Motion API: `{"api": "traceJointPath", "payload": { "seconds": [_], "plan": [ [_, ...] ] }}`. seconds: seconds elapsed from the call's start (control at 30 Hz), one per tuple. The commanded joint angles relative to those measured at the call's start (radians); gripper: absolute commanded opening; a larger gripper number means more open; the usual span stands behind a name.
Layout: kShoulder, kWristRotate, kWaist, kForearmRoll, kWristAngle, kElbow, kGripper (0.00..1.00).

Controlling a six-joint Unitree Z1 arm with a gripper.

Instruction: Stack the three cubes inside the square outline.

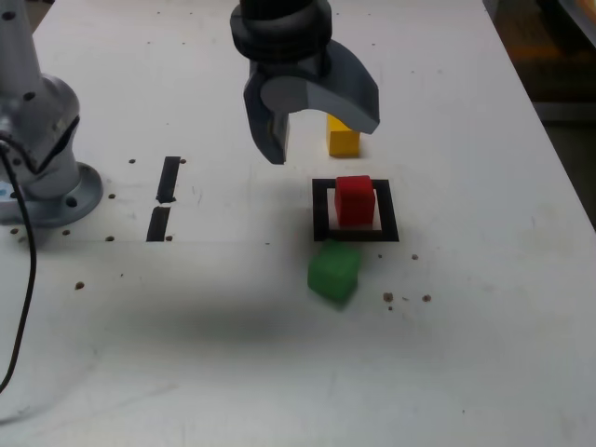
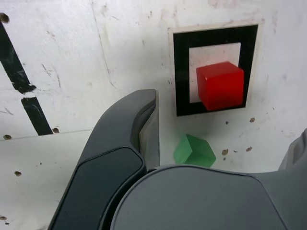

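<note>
Wrist view: red cube (image 2: 220, 85) inside square outline (image 2: 182, 72)

White table (image 1: 484, 372) w/ 2 short black tape strips (image 1: 168, 179), dark specks (image 1: 407, 299), screw holes.

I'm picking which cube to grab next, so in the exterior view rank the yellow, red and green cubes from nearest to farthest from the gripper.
From the gripper:
1. yellow cube, just behind its right finger.
2. red cube, inside the square outline.
3. green cube, in front of the outline.

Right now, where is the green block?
In the exterior view, the green cube sits on the white table just outside the near edge of the square outline, in front of the red cube that stands inside it.
</note>
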Motion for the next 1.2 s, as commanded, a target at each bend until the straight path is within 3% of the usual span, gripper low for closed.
{"api": "traceJointPath", "payload": {
  "seconds": [0.0,0.27,0.73,1.17],
  "plan": [
    [0.000,0.004,0.022,-0.003,0.002,0.005,1.00],
    [0.074,0.054,0.162,-0.020,-0.035,-0.025,0.99],
    [0.238,0.187,0.375,-0.028,-0.063,-0.109,0.99],
    [0.326,0.265,0.430,-0.042,-0.079,-0.139,0.98]
  ]
}}
